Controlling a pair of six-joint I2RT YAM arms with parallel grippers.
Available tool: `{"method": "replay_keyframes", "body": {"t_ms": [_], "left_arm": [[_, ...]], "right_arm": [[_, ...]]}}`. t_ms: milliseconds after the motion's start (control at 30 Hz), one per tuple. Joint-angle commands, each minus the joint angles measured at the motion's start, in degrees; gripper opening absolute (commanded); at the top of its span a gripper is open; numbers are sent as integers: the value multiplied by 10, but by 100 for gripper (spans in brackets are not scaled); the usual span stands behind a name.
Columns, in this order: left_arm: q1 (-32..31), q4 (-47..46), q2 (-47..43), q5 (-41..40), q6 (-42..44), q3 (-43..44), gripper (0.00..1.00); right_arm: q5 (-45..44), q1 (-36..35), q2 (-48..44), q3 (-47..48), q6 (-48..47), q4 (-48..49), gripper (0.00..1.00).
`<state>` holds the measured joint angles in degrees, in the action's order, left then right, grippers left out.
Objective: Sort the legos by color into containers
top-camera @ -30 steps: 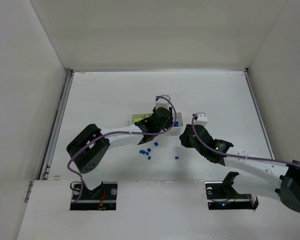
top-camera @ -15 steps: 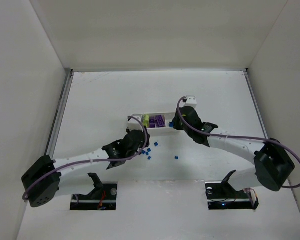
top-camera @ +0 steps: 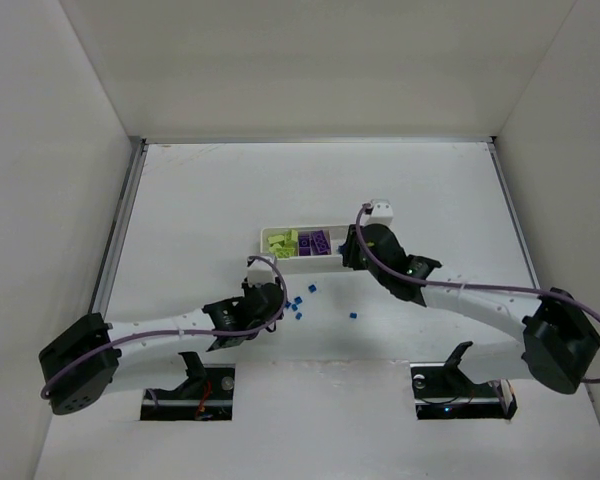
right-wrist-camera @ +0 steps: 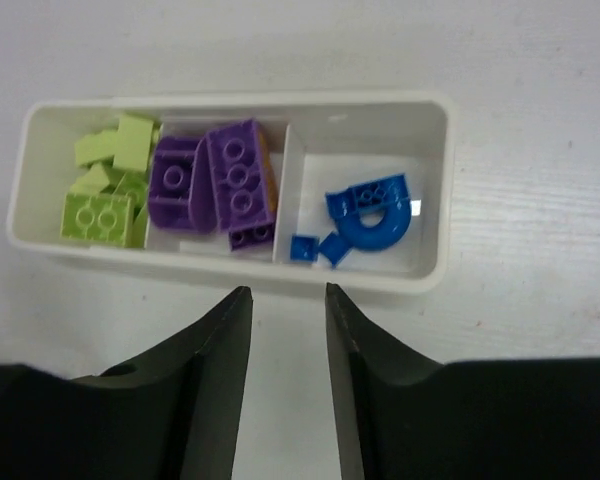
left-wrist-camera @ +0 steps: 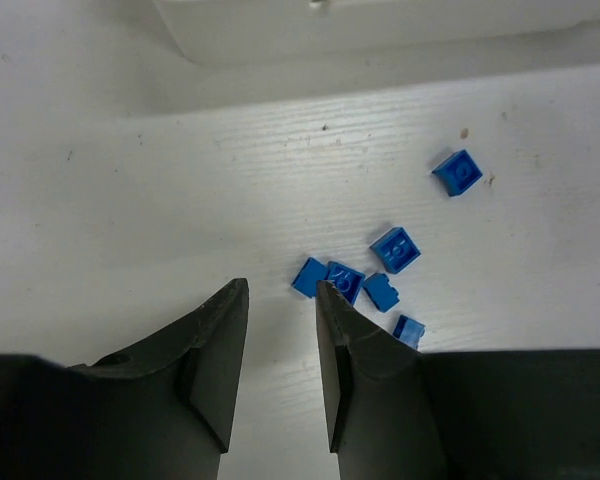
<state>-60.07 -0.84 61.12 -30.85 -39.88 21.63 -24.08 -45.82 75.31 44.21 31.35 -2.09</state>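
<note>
Nearest the bases, the left hand [left-wrist-camera: 280, 300] hangs low over the counter [left-wrist-camera: 120, 210], its jaws parted by a narrow gap with nothing between them. The loose blue legos [left-wrist-camera: 365, 280] lie in a tight cluster just beside its right fingertip, not in the gap, with one stray blue brick [left-wrist-camera: 457, 172] farther off. The risk here is in the crowding. A close on one brick will likely drag a neighbour along or flick it away, and such a narrow opening could land a finger on top of a brick.

Farther out, the tray [right-wrist-camera: 230, 101] holds yellow-green, purple and blue pieces in separate compartments. The right hand [right-wrist-camera: 287, 300] hovers at its near wall, slightly parted and empty. A small drop could shove the tray or tip it. Both arms working near it could also collide.
</note>
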Motion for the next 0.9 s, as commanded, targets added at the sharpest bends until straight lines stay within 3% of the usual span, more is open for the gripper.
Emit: {"method": "replay_keyframes", "body": {"t_ms": [0,200,433,767,867], "left_arm": [[-9,-8,24,-9,-8,6,30],[-20,-27,42,-2,1,9,27],[-15,-30,65,-3,2,13,24],[-15,-58,92,-1,13,14,24],[-10,-67,103,0,21,17,24]], "right_arm": [[-8,-41,-38,-39,26,-4,38],[-24,-105,-81,-92,100,-87,32],[-38,-169,-80,-108,170,-172,48],[-24,-191,-65,-107,182,-180,44],[-21,-192,-56,-105,182,-190,49]]}}
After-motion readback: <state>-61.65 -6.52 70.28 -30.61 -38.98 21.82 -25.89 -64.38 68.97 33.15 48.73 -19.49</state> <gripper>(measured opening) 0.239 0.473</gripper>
